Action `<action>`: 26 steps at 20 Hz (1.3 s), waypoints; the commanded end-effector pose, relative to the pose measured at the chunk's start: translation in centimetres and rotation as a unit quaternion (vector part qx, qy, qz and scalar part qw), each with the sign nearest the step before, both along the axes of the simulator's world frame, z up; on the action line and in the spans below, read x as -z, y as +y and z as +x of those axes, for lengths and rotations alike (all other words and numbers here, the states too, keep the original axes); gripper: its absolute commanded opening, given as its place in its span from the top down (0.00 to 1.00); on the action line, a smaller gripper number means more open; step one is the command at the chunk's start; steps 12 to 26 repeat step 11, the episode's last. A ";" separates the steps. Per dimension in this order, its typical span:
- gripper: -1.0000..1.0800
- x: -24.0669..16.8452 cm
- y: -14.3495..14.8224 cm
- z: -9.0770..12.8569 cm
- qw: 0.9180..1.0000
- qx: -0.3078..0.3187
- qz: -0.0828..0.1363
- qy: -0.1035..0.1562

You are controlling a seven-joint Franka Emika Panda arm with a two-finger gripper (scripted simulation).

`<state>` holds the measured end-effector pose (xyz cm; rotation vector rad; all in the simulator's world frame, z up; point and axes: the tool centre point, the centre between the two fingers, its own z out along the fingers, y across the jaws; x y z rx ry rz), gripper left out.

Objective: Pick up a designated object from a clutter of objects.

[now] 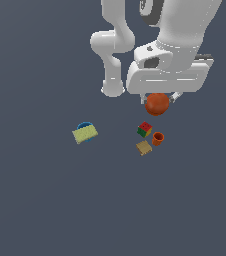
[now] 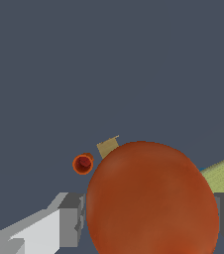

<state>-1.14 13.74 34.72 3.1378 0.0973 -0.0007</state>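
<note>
The smooth orange-red ball (image 1: 157,104) sits in the upper right of the exterior frame, directly beneath the white arm's hand. The jaws (image 1: 158,98) are closed onto it: a finger (image 2: 72,220) presses against each side of the sphere, and in the wrist view the ball (image 2: 151,198) fills the lower centre of the frame between the two grey pads. The opening equals the ball's width, no more.

The ball appears to hang clear of the dark grey tabletop (image 1: 35,200). It is drawn above the remaining items in the exterior frame, and the wrist view shows them small and far below. Judged from this, the pick is made and the lift is well advanced.

The contact across the widest part of the sphere is deliberate in effect: a round, smooth body slips out if gripped off-centre.

The other items lie on the tabletop:
- multicoloured cube (image 1: 144,129), centre right of the exterior frame
- small orange-red cup (image 1: 158,138), upright, just beside the cube
- tan flat block (image 1: 144,147), just below the cube in the frame
- yellow-green sponge (image 1: 85,134) lying over a blue bowl (image 1: 85,124), well apart at centre left

All five rest apart from the ball, so none is dragged by the grasp.
</note>
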 end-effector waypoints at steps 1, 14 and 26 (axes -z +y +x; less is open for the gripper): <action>1.00 -1.7 1.0 -0.5 1.000 0.000 0.000 0.000; 1.00 -4.3 2.6 -1.1 1.000 0.001 0.001 0.000; 1.00 -4.3 2.6 -1.1 1.000 0.001 0.001 0.000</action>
